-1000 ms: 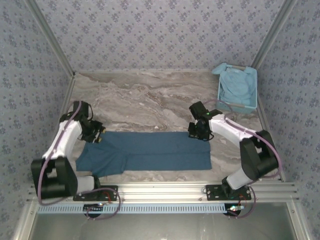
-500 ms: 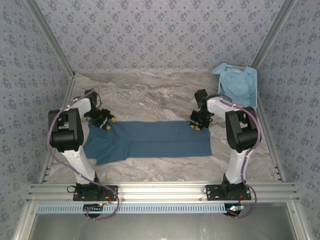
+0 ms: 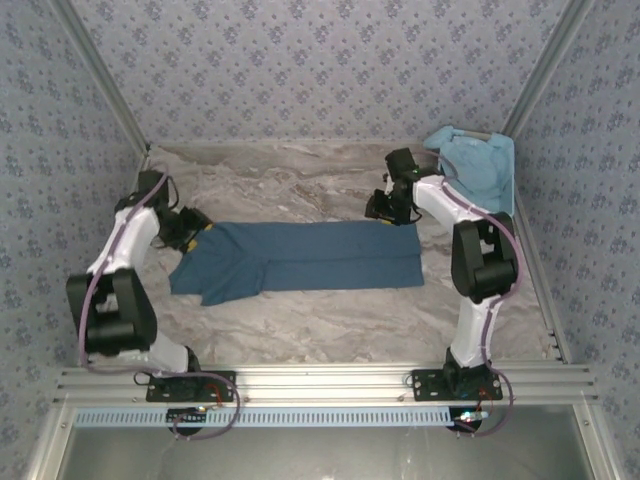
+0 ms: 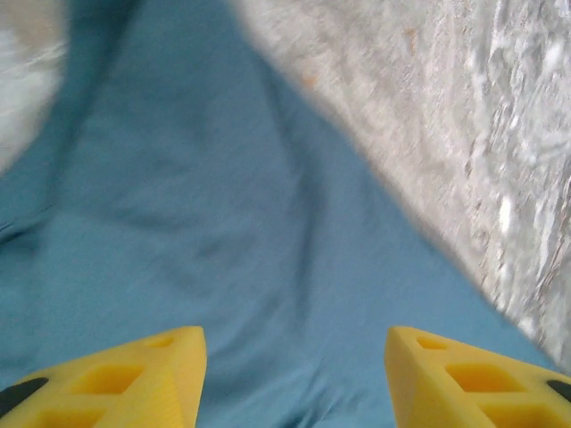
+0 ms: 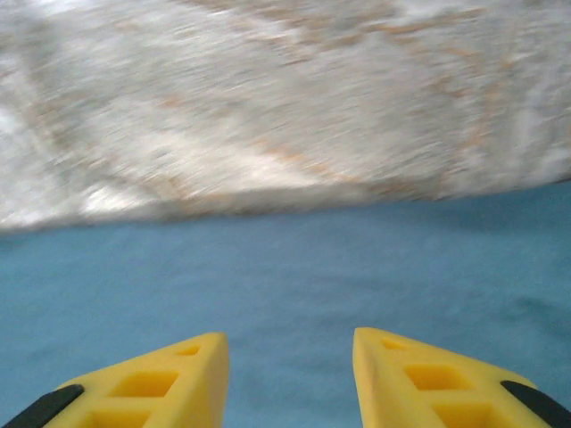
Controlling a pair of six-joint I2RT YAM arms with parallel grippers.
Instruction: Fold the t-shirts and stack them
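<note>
Left wrist view: dark t-shirt [image 4: 223, 223] smeared soft, cut by the edges from 6 round to 12 o'clock — left gripper [image 4: 293, 337], fingers [image 4: 125, 379] clipped at 6. Right wrist view: tabletop [image 5: 268, 107] streaked with blur. Overhead, at 2 o'clock, the pale t-shirt [image 3: 478, 165] hides most of the basket [image 3: 509, 180].

I see dark teal t-shirt [image 3: 300, 262] lying in long strip on table [image 3: 300, 185]; left gripper [image 3: 203, 230], right gripper [image 3: 382, 212] at far edge, near each end.

table [image 3: 300, 320]: grey-brown marbled top | basket [image 3: 508, 185]: pale-blue plastic, far right corner of table | walls [image 3: 320, 70]: blue-grey flowered paper, three sides | rail [image 3: 320, 380]: ribbed metal, near edge
</note>
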